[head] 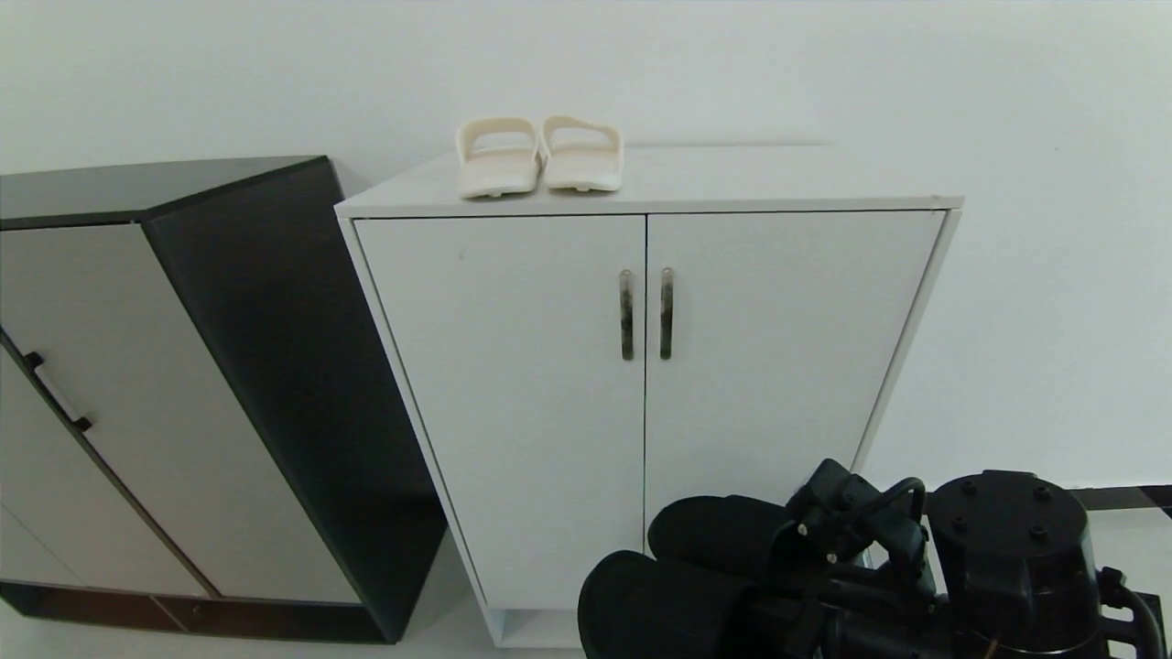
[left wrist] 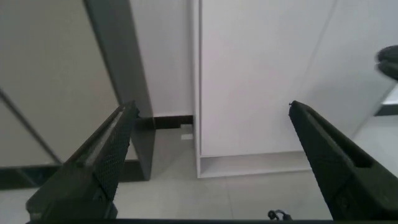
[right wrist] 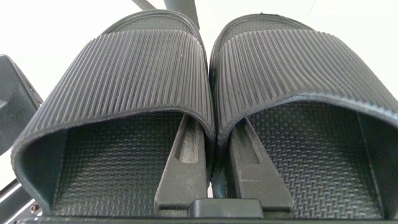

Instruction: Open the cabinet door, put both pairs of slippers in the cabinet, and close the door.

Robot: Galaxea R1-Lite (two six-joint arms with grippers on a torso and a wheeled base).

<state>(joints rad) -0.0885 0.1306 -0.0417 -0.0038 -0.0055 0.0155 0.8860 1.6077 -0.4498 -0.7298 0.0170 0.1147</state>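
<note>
1. At five o'clock in my head view, low before the cabinet, the pair of black ribbed rubber slippers (head: 696, 567) is held by the right gripper (right wrist: 214, 171). One finger sits inside each slipper, and together they clamp the two touching inner walls. The rubber is soft, so I judge a quick swing could let one slipper twist loose.
2. Their straps are finely ribbed and their footbeds are stippled.
3. Both doors of the white two-door wooden cabinet (head: 513, 412) are shut, so nothing can go inside yet. Its twin dark bar handles (head: 666, 314) stand close together, and catching the wrong one looks easy.
4. My left gripper (left wrist: 214, 162) is spread wide and empty, facing the cabinet's lower corner.
5. At twelve o'clock, the pair of cream moulded slippers (head: 540, 156) lies side by side on the cabinet top. A jolted door might shift them.
6. At nine o'clock, a black-and-grey cabinet (head: 183, 384) stands just beside the white one and may crowd the left arm.
</note>
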